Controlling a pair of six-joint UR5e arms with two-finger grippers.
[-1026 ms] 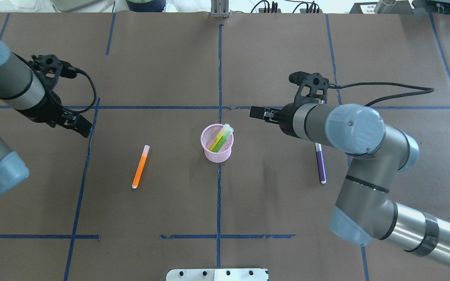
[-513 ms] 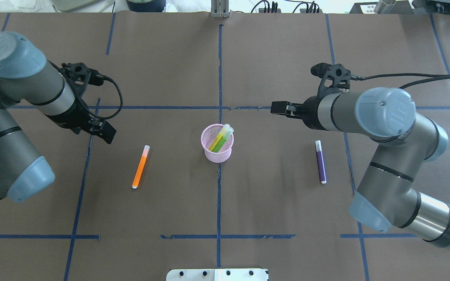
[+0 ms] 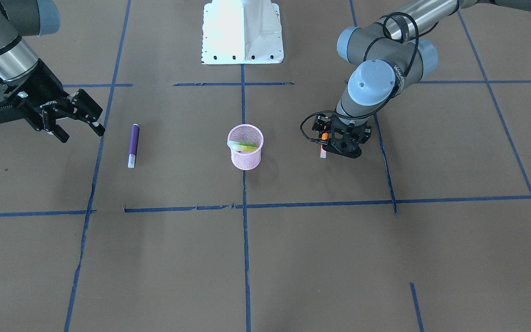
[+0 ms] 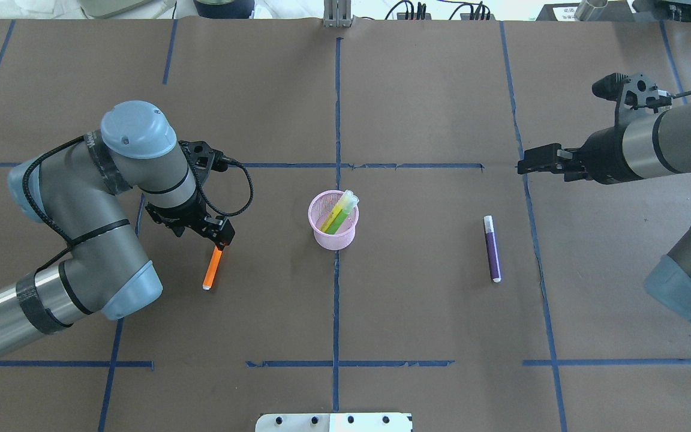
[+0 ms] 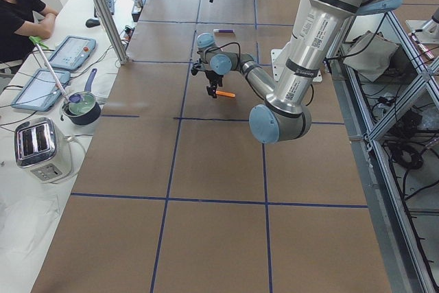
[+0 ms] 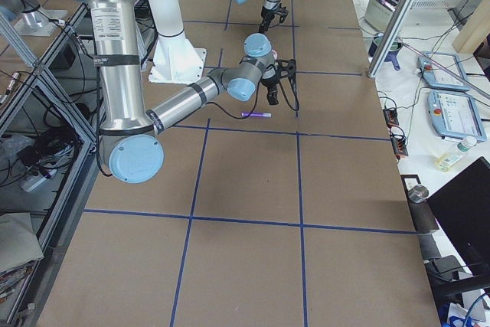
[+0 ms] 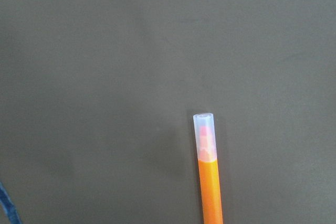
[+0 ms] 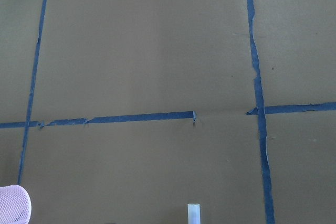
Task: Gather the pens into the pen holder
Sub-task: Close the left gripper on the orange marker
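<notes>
Widest of all, the brown paper table [image 4: 417,90], gridded in blue tape [image 4: 336,102] and reaching every edge of the overhead view but the top one. Next, the left arm [image 4: 81,204], bent in from 8 o'clock, and the right arm [image 4: 675,141], out at the 3 o'clock edge.

Pen holder [image 4: 333,240] upright at table centre, on the middle tape line.

Left gripper [image 4: 221,235] low over the cap end of the orange pen [image 4: 213,267]; still spread, not pinching. Right gripper [image 3: 81,133] above the paper between 2 and 3 o'clock of the holder, fingers spread wide, nothing between them.

Purple pen [image 4: 492,252] flat at 3 o'clock of the holder. Orange pen flat between 8 and 9 o'clock. Both well apart from the cup, with broad paper on each side.

Green pen [image 4: 338,223] and a yellow pen [image 4: 339,210] inside the cup, leaning toward 1 o'clock.
</notes>
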